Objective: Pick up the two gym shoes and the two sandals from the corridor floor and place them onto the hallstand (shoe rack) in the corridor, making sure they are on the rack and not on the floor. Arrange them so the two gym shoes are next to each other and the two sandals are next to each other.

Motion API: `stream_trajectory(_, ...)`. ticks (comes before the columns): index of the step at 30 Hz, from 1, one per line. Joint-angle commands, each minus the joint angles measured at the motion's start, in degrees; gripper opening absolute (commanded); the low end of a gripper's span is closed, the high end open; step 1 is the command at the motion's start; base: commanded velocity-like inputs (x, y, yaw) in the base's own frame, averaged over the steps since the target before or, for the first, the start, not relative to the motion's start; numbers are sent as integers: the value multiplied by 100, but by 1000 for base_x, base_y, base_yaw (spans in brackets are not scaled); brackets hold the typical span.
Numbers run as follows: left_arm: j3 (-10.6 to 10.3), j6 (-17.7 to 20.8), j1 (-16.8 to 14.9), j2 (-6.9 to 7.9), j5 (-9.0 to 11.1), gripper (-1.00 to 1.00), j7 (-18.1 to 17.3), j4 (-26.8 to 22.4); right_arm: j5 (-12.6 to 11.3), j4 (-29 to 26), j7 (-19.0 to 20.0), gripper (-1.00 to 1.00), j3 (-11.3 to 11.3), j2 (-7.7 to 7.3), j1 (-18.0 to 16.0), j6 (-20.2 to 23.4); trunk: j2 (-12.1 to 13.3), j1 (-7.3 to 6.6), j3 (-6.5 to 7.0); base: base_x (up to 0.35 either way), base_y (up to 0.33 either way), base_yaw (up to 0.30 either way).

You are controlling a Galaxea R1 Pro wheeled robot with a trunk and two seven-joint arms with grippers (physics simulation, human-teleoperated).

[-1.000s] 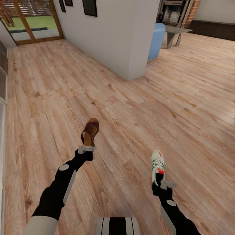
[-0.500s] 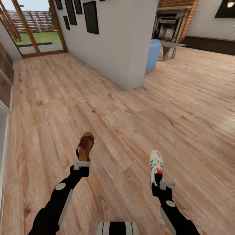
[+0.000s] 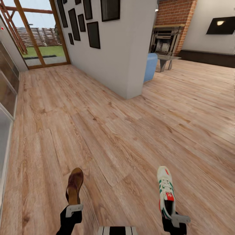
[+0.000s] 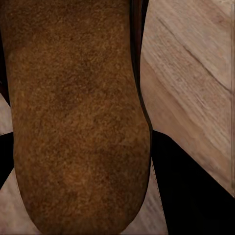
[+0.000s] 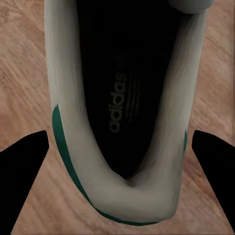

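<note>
A dark brown sandal point(image 3: 74, 186) sticks out forward from my left gripper point(image 3: 73, 209), which is shut on its heel end, low at the left of the head view. The left wrist view shows the sandal's sole point(image 4: 73, 122) close up between dark fingers point(image 4: 191, 196). My right gripper point(image 3: 173, 218) is shut on the heel of a white gym shoe point(image 3: 165, 191) with green stripes and a red tongue patch. Its heel opening point(image 5: 122, 107) sits between the right fingers point(image 5: 22, 171). Both shoes hang over the corridor floor point(image 3: 114, 130). The hallstand, the other sandal and the other gym shoe are out of view.
A white partition wall point(image 3: 127, 55) with framed pictures ends in a corner ahead. Behind it stand a blue seat point(image 3: 150, 67) and a brick fireplace point(image 3: 169, 36). Glass panels point(image 3: 6, 94) line the left side, and a glazed door point(image 3: 42, 42) closes the far end.
The head view has tilted up, showing more of the walls. My left arm has drawn back toward the body with the sandal. The right gripper still holds the gym shoe.
</note>
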Motion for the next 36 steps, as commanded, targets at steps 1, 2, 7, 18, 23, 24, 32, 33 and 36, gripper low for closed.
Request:
stream_trajectory(1, 32, -95, -3, -18, -55, -100, 2, 74, -55, 55, -32, -100, 51, -6, 4, -108, 0, -3, 28, 0, 0, 0)
stream_trajectory(2, 35, -141, -3, -25, -55, -100, 2, 118, -48, 86, -32, -100, 53, -6, 9, -161, 2, -6, 60, 0, 0, 0)
stream_trajectory(7, 36, -208, -2, -14, -44, -100, 3, 206, -48, 289, -30, -100, 57, 6, 16, -253, 8, -19, 215, 0, 0, 0)
stream_trajectory(18, 23, -205, -2, 0, -47, -100, 3, 214, -54, 414, -50, -100, 62, 56, 17, -272, 448, -260, 437, 0, 0, 0)
stream_trajectory(23, 25, -204, -2, 2, -47, -100, 3, 213, -54, 415, -57, -100, 60, 57, 17, -273, 609, -348, 509, 0, 0, -72)
stream_trajectory(24, 27, -211, -2, 2, -44, -100, 3, 210, -54, 418, -58, -100, 61, 57, 17, -273, 609, -348, 509, 0, 0, -200)
stream_trajectory(32, 21, -262, -2, -4, -30, -100, -5, 205, -54, 424, -59, -100, 57, 57, 17, -281, 609, -348, 509, 0, 0, -250)
stream_trajectory(33, 20, -264, -2, -4, -30, -100, -5, 204, -54, 424, -60, -100, 56, 57, 17, -281, 609, -348, 509, 0, 0, -264)
stream_trajectory(36, -3, -266, -2, -6, -30, -100, -9, 198, -59, 424, -65, -100, 56, 51, 17, -281, 609, -348, 514, 0, 0, -270)
